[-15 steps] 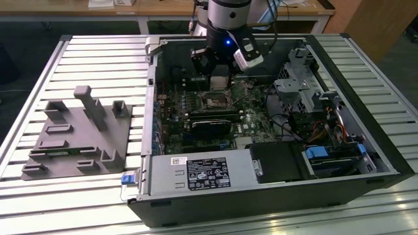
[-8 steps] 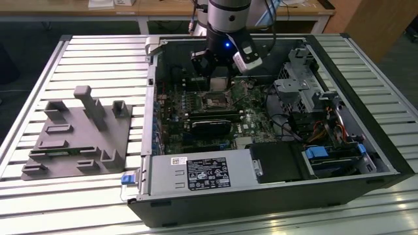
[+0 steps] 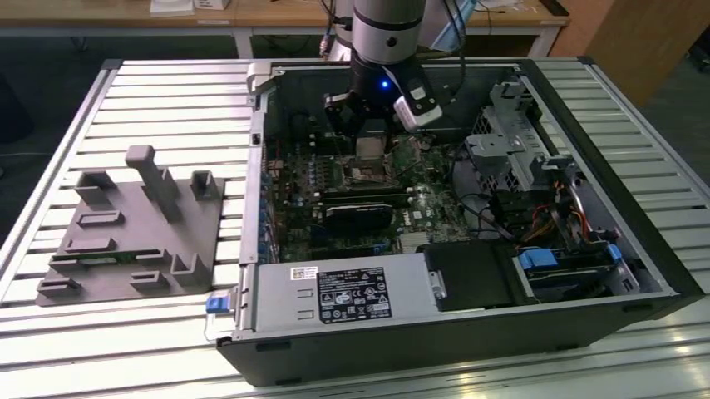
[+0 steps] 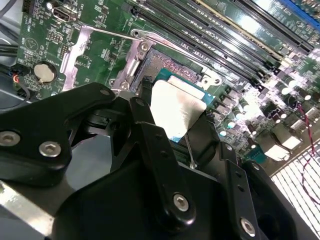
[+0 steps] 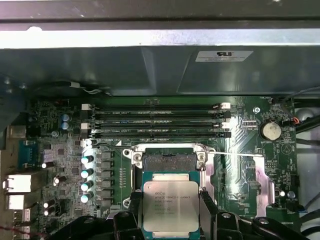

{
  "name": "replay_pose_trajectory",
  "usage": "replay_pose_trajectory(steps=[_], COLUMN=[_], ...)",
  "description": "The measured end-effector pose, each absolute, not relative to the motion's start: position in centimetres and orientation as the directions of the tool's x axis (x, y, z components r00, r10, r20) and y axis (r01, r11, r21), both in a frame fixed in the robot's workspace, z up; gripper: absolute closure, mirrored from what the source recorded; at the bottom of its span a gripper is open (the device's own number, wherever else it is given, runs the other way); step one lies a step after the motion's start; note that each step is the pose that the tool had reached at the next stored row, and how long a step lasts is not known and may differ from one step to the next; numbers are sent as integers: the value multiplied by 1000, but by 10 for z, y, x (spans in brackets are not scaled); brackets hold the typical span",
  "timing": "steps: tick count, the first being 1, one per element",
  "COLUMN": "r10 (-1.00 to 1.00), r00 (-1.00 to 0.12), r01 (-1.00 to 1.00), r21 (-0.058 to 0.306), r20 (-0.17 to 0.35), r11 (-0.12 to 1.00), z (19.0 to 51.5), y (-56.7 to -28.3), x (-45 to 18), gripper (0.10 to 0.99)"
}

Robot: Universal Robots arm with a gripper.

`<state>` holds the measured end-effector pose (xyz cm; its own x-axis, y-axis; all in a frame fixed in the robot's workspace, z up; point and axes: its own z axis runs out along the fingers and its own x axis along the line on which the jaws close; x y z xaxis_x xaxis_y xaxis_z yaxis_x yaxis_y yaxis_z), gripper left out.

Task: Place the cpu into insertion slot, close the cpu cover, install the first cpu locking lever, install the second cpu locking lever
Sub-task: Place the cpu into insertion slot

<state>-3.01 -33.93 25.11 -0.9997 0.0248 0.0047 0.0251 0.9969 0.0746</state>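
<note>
A slatted metal counter [image 3: 166,100] takes up most of the exterior view, with wooden desks [image 3: 278,12] along the top edge of the frame behind it. An open computer case [image 3: 444,332] lies on its side on the counter, right of centre. A grey moulded fixture [image 3: 133,224] sits well apart from it at the exterior view's left. The power supply [image 3: 344,291] fills the lower middle of the case. A long black card [image 3: 361,209] lies across the green board just above it in the frame.

The arm [image 3: 383,33] comes down from the upper middle of the frame into the case. Its jaws hang over the board close to the slot [image 3: 367,173].

In both wrist views the jaws are clamped on the cpu [image 5: 170,207] [image 4: 177,107], one black finger [image 5: 134,210] pressed against each of two opposite edges. The chip's pale metal face is turned towards the cameras. It is held level above the board and is not seated.

The slot [image 5: 170,161] [image 4: 167,62] lies open just beside the chip, its dark pin field bare. A silvery frame that looks like the raised cover [image 5: 170,149] stands on the slot's side towards the coin battery. I cannot tell how far it is tilted.

A thin wire lever [image 5: 235,154] reaches out sideways from the slot's corner towards the coin battery [image 5: 271,131]. A row of small capacitors [image 5: 87,172] stands on the opposite side of the slot.
</note>
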Motion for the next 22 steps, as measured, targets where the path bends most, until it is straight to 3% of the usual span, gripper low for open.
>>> replay_pose_trajectory(steps=[11, 22], r10=[26, 209], r00=[-1000, -978], r01=[26, 208], r21=[72, 70], r20=[5, 4], r11=[997, 976], z=[246, 244], y=[-339, -339], x=[-30, -30], gripper=[549, 549])
